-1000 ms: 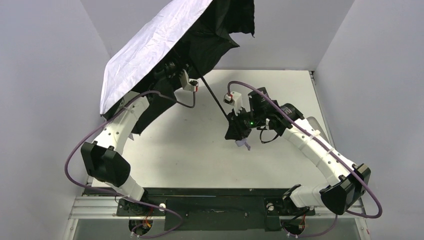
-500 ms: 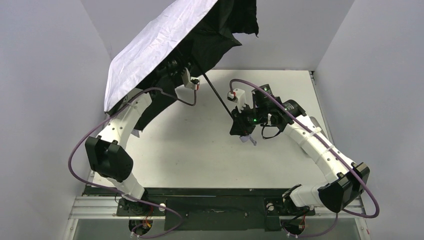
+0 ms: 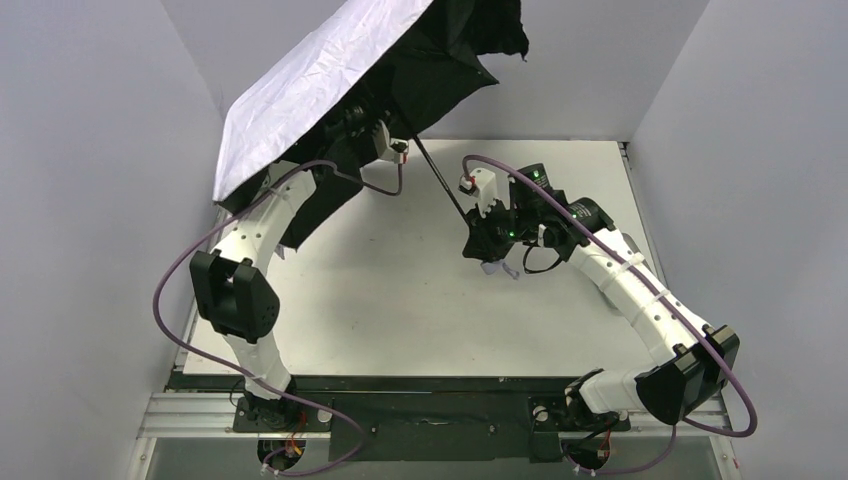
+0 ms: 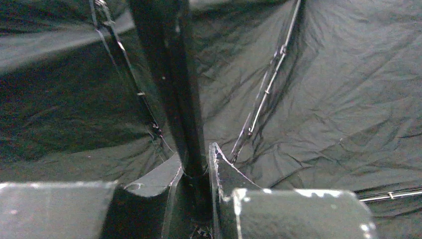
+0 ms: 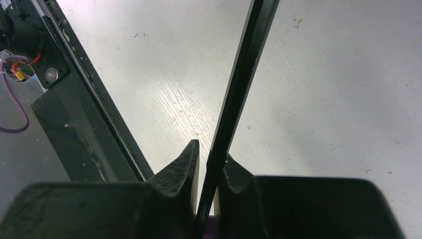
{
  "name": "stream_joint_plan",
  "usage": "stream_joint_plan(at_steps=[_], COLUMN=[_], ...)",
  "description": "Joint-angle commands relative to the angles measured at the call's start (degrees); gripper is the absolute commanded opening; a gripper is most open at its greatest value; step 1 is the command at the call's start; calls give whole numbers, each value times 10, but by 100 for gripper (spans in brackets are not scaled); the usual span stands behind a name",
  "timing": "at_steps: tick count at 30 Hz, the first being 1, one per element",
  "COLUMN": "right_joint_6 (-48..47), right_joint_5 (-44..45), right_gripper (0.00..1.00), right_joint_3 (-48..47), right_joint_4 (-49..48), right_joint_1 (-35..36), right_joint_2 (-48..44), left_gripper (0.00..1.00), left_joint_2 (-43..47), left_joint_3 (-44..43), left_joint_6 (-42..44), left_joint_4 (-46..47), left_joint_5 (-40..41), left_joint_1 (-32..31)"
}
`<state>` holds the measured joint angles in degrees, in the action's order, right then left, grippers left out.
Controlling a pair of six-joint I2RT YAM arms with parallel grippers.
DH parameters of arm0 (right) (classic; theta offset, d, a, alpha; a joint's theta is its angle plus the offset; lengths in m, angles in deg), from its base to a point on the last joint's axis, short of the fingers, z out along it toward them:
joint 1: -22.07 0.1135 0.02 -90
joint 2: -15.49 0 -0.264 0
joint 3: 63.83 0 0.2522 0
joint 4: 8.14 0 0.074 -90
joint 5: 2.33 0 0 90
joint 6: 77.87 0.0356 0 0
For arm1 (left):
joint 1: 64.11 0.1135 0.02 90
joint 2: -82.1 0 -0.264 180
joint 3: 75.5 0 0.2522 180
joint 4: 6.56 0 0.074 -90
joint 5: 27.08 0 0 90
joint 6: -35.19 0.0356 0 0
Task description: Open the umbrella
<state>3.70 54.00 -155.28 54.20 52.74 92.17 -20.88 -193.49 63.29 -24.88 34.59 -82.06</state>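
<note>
My right claw [image 5: 209, 167] is squeezed shut on the thin black shaft [image 3: 440, 181], just above the little handle [image 3: 491, 268]. My left claw [image 4: 196, 174] is clamped on the shaft too, up under the black lining [image 4: 338, 99]. The umbrella [image 3: 320, 90] hangs in the air over the far left corner of the table [image 3: 400, 300], spread wide (one far flap droops). If I push crooked, a thin rib [image 4: 263, 94] could bend. If my right grip slips, the whole top could tip into the left wall [image 3: 90, 150].

Umbrella [image 3: 300, 90]: lilac-grey canopy w/ black lining, spread, tilted, aloft far-left; thin black shaft diag. down-right.
</note>
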Motion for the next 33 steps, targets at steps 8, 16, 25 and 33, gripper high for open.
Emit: stream_joint_plan(at_steps=[8, 16, 25, 33], right_joint_6=[-161, -193, -167, -69], right_joint_5=[-75, -58, -70, -95], right_gripper=[0, 0, 0, 0], right_joint_3=[28, 44, 26, -8], right_joint_4=[224, 264, 228, 105], right_joint_1=[19, 15, 5, 6], right_joint_2=[-29, -36, -28, -6], left_gripper=[13, 12, 11, 13], left_joint_2=[-40, -67, -62, -58], left_joint_3=[-75, -100, -78, -77], left_joint_6=[18, 18, 4, -11], left_joint_4=[195, 196, 209, 197], left_joint_5=[274, 266, 233, 196], left_joint_1=[141, 186, 189, 114])
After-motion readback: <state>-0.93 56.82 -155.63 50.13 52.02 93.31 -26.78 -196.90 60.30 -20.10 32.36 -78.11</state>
